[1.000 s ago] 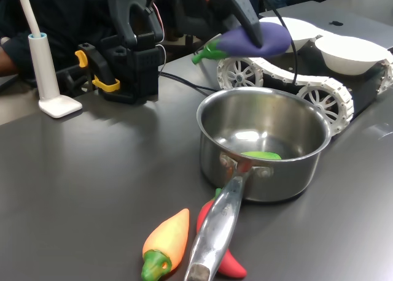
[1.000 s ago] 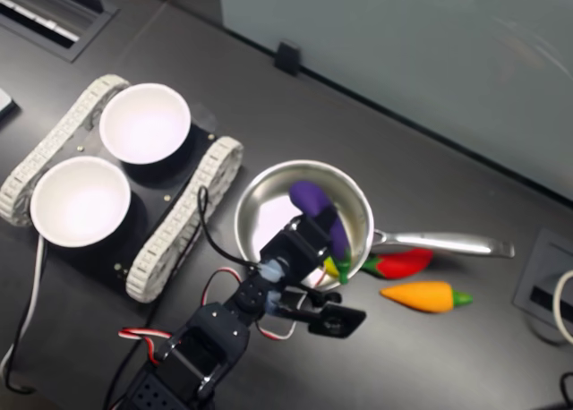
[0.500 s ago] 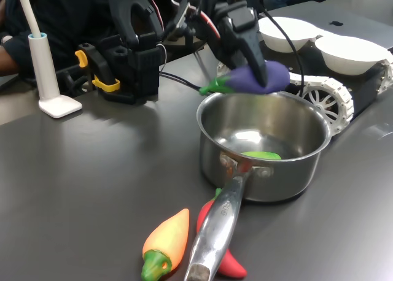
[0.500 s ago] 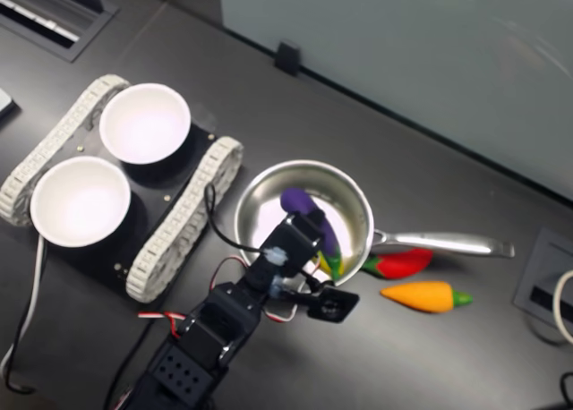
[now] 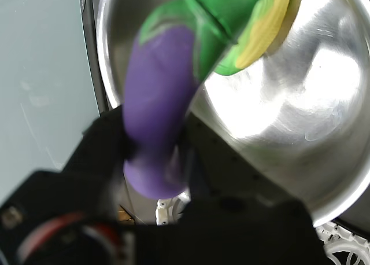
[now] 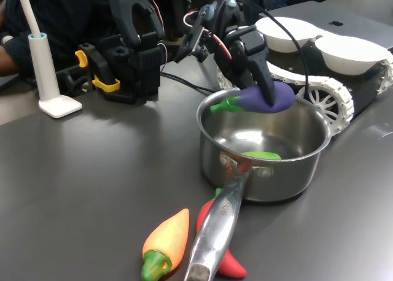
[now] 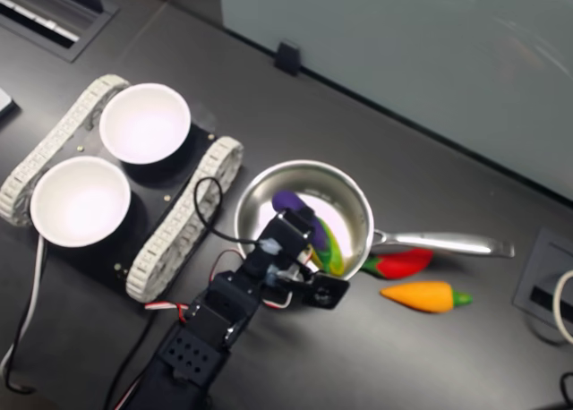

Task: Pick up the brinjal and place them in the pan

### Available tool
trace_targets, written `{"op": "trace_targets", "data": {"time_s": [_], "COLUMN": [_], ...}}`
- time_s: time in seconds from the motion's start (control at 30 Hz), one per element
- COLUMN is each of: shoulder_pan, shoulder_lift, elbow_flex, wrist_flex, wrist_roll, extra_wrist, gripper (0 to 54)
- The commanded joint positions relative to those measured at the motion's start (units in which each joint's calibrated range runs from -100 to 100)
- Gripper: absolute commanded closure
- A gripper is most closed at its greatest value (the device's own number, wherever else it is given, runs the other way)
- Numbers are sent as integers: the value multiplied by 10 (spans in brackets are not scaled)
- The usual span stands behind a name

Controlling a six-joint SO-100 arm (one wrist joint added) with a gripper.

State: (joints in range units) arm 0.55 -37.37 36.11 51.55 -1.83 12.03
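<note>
The purple brinjal (image 6: 261, 99) with its green stem cap lies level between my gripper's fingers (image 6: 263, 88), a little above the steel pan's rim (image 6: 209, 109) and over its middle. My gripper (image 7: 300, 226) is shut on the brinjal (image 7: 291, 204) over the pan's bowl (image 7: 345, 200) in the second exterior view. In the wrist view the brinjal (image 5: 159, 109) fills the middle, with the shiny pan floor (image 5: 289, 103) behind it. A green and yellow toy piece (image 5: 263, 22) lies inside the pan.
An orange-yellow toy pepper (image 6: 167, 243) and a red chilli (image 6: 230, 262) lie beside the pan's long handle (image 6: 216, 229). Two white bowls (image 7: 143, 123) (image 7: 79, 200) sit on a tracked vehicle (image 7: 175, 222) beside the pan. A white stand (image 6: 44, 72) is at the first exterior view's left.
My gripper has come down with the brinjal, from well above the pan to a little above its rim, over the pan's middle.
</note>
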Motion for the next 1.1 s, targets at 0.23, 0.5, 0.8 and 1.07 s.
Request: {"op": "trace_targets", "data": {"time_s": [0.23,0.5,0.8,1.07], "shoulder_pan": [-14,-31,-36,-53], "shoulder_lift": [-12,-29,-45,-60], "elbow_flex": [19,33,18,33], "wrist_flex": [-65,-56,-14,-1], "wrist_roll": [10,16,-17,-18], "extra_wrist": [16,23,30,28], "gripper": [534,415,192,67]}}
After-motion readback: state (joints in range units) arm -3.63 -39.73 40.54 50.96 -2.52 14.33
